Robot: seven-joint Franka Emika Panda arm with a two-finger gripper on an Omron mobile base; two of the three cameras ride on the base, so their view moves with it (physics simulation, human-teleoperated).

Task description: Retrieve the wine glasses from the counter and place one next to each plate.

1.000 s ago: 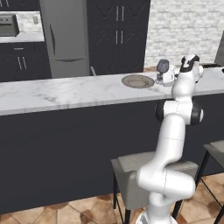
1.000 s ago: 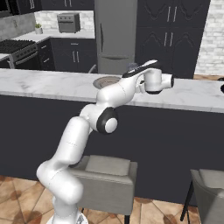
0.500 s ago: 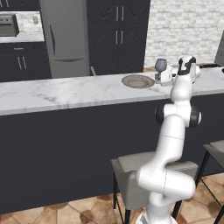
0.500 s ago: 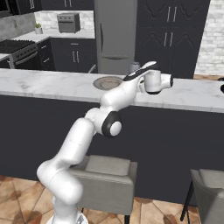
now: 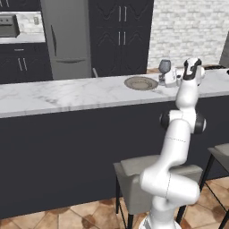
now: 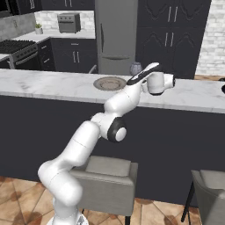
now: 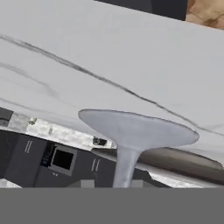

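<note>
Wine glass (image 5: pixel 165 67) stands by the plate (image 5: pixel 141 82), right of centre; gripper (image 5: pixel 171 77) grip unclear; second placement remains.

The marble counter (image 5: pixel 67 94) bears a plate (image 5: pixel 141 82) and a wine glass (image 5: pixel 165 67).

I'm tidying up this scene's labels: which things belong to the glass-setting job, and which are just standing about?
Job: greyish-purple stemmed wine glass; round greyish dark-rimmed plate; white veined marble counter; pincer.
Standing about: grey padded stool; steel fridge; black stove.
</note>
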